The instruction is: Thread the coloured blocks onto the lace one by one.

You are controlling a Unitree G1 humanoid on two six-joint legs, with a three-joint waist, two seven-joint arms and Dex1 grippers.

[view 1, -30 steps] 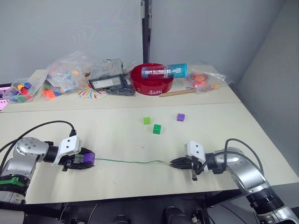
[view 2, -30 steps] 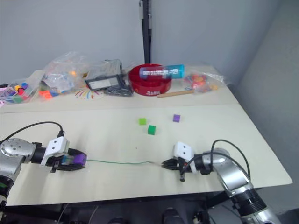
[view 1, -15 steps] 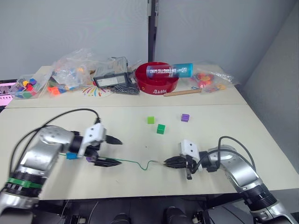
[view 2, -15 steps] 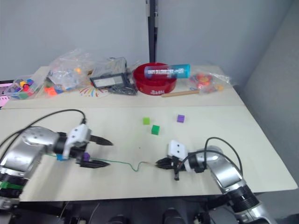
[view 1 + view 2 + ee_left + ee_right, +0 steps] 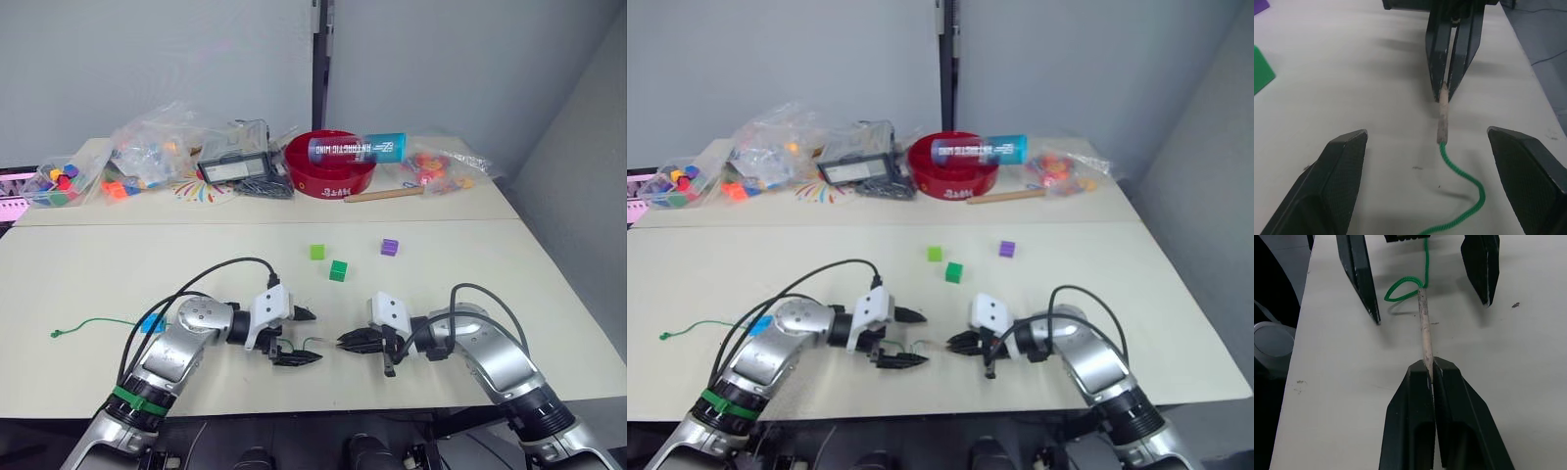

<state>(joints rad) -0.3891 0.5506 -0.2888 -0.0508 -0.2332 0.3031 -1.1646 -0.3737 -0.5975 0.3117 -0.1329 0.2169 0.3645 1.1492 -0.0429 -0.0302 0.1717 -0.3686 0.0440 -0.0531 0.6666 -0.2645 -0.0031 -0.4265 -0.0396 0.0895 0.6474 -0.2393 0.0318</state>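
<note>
Even, bright light falls from overhead on the pale table point(image 5: 118, 264), without glare. Shadows are soft and short, lying just beneath the left end effector point(image 5: 1426, 161) and the right end effector point(image 5: 1431, 369). Close to the lens, the finger bases blur slightly.

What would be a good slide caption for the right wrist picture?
Right claw pinches the lace by its pale stiff tip while the open left claw waits opposite.
</note>
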